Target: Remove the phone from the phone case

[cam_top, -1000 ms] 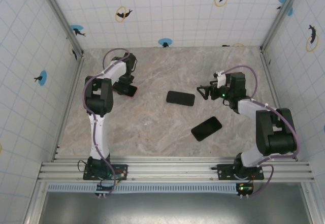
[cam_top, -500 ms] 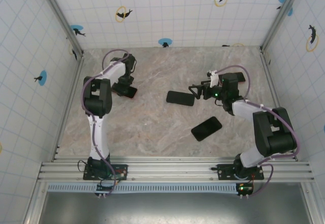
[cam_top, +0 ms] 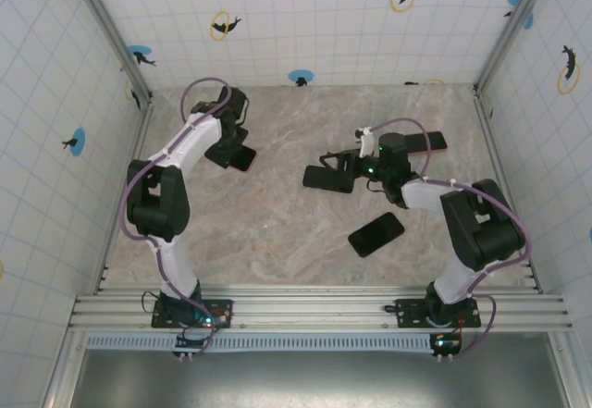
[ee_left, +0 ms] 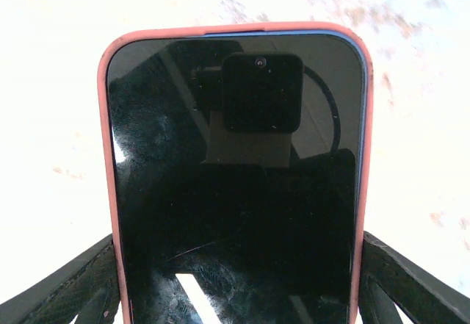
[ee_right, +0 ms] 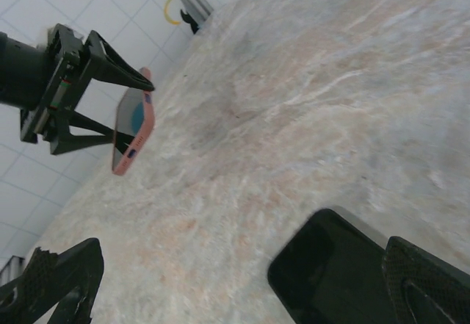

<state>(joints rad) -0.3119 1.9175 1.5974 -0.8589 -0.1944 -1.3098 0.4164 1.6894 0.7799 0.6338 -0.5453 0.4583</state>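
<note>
Pink phone case (ee_left: pixel 109 192) wraps the phone (ee_left: pixel 235 214), not yet out | far left, lifted and tilted, left gripper (cam_top: pixel 233 151) clamped on its sides | right gripper (cam_top: pixel 331 166) spread wide at centre over a bare black phone (ee_right: pixel 330 265) | the removal itself is all left to do

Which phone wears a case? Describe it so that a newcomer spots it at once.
Look to the far left of the marble table, where the left gripper holds a cased phone off the surface. Unlike the black phones lying flat mid-table, it has a salmon-pink rim.
</note>
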